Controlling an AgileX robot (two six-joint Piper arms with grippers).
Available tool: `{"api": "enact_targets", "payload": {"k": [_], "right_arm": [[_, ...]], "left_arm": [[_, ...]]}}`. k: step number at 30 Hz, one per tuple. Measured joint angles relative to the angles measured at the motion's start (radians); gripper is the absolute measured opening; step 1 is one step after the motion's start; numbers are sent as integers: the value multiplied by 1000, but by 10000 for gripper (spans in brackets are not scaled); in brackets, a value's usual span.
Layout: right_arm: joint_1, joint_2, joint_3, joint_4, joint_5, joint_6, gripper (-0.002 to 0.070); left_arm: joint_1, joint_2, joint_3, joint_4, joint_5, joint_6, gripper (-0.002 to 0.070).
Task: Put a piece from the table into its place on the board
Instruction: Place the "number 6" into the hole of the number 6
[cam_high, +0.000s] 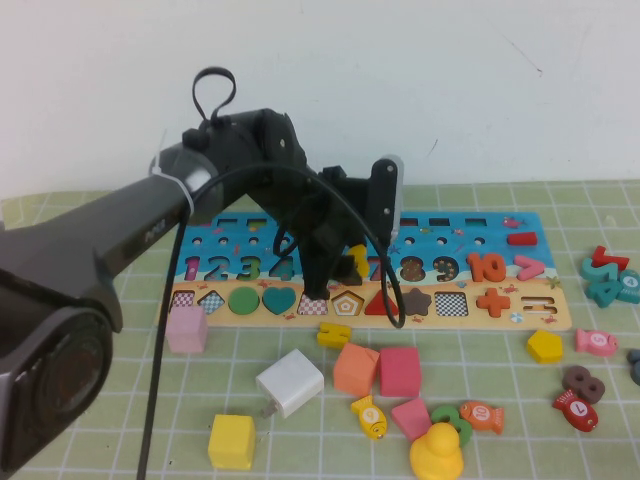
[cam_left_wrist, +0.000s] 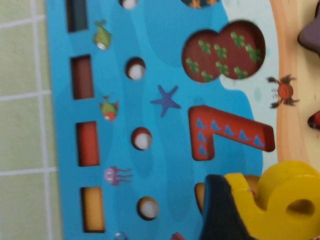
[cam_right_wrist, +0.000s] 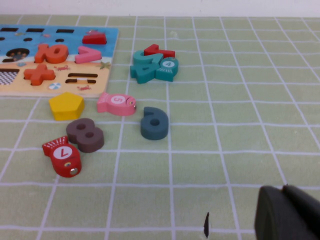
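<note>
The left gripper (cam_high: 335, 268), its fingers clamped on the yellow 6 (cam_left_wrist: 280, 200), hangs over the board (cam_high: 520, 312) near the worktop's far edge, to seat it beside the 7. The right gripper (cam_right_wrist: 287, 215) rests near the worktop's right edge; its fingers are closed.

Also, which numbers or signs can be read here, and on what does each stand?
"1", "2", "3", "4", "7", "10", "+", ">": pieces in the board.
"6": the piece, gripped by the left gripper over the board.
"5": pink fish.
"4": teal piece.
Red fish: "7".
Right gripper, well above the mat: no text.
</note>
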Motion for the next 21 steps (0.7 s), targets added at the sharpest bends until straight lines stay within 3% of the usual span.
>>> {"api": "enact_targets", "payload": {"k": [21], "right_arm": [[0, 0, 0, 0, 0, 0, -1]], "left_arm": [[-2, 21, 0, 44, -83, -30, 357]]}}
